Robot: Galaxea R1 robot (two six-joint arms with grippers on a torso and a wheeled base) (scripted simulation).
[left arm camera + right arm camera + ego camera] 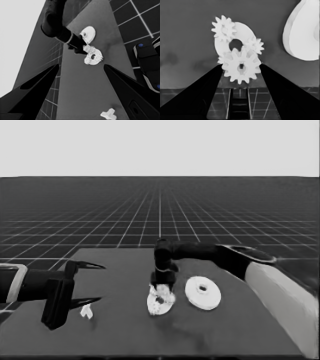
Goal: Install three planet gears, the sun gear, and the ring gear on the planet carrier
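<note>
The smaller round part [159,309] lies mid-table with small toothed gears on it; two of them [224,28] [256,45] show plainly beside its open centre hole. My right gripper [162,292] hangs straight over this part, shut on another small gear [240,66] held just above the part. The larger round part [203,293] lies flat to the right of it, untouched. My left gripper [92,282] waits open over the table's left end, holding nothing.
A thin white piece [87,311] lies on the table under the left gripper's fingers, not held. The right arm's pale grey part fills the lower right corner in the head view. Dark machinery with blue lights [147,65] stands past the table's edge.
</note>
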